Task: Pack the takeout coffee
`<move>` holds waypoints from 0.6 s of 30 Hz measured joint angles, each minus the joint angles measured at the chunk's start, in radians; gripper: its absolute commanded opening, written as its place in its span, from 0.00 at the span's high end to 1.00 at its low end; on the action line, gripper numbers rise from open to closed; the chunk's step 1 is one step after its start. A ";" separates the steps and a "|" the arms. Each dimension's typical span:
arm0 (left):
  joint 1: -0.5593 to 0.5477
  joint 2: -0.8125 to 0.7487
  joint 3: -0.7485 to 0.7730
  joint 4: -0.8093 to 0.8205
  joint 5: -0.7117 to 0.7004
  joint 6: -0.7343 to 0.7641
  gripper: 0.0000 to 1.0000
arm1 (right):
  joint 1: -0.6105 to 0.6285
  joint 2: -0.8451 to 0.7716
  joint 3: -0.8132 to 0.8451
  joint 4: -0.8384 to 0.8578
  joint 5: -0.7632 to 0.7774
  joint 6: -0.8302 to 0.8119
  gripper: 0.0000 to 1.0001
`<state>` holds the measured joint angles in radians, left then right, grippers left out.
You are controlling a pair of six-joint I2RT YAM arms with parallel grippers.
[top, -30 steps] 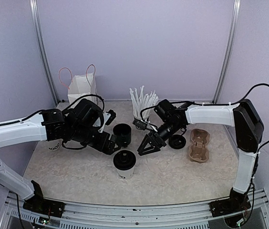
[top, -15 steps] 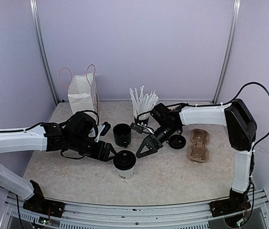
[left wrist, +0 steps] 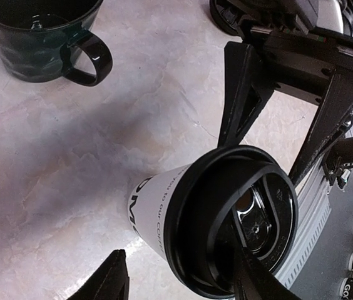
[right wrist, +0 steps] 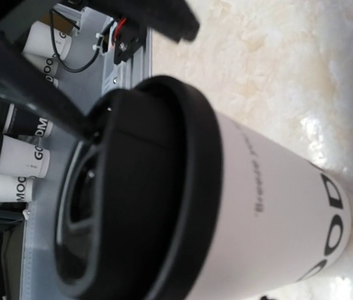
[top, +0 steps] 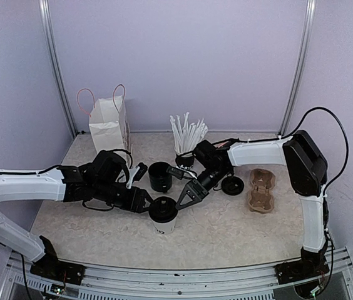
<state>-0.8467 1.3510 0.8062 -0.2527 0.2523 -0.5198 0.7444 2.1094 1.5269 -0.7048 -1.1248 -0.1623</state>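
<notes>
Takeout coffee cup (top: 163, 224) stands upright at the near middle of the table (top: 226, 231) with its black lid (top: 163, 209) on top; in the left wrist view the lid looks a little askew on the rim, though I cannot tell whether it is pressed home. Left gripper (top: 149, 204) is at the cup's left side with its jaws parted; one finger (left wrist: 255, 278) lies across the lid and the other (left wrist: 112, 280) hangs just beside the paper wall, apart from it, so nothing is held. Right gripper (top: 184, 200) sits just to the far right of the cup, jaws about half open, tips at the lid's far edge, holding nothing.

The step in hand seems to be seating the lid. To do it well, the left jaws should close gently on the wall below the lid, only enough to steady it, since thin paper will likely buckle; the right fingers should press straight down and evenly around the rim, not on one side, or the cup may tip toward the black mug (top: 159, 176). A loose lid (top: 233, 185) lies near the cardboard carrier (top: 261, 190) on the right; the cup probably belongs there afterwards.
</notes>
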 measured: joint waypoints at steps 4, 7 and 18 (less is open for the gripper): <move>0.009 0.001 -0.015 0.036 0.022 -0.006 0.55 | 0.000 0.018 0.006 -0.003 -0.025 0.016 0.49; 0.011 -0.001 -0.038 0.077 0.039 -0.014 0.58 | 0.000 0.024 0.008 -0.005 -0.033 0.032 0.52; 0.032 0.005 -0.106 0.201 0.091 -0.057 0.62 | 0.000 0.040 0.016 -0.023 -0.014 0.102 0.62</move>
<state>-0.8150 1.3560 0.6998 -0.0521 0.3435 -0.5770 0.7441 2.1490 1.5425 -0.7280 -1.1389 -0.0601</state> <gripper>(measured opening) 0.384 0.396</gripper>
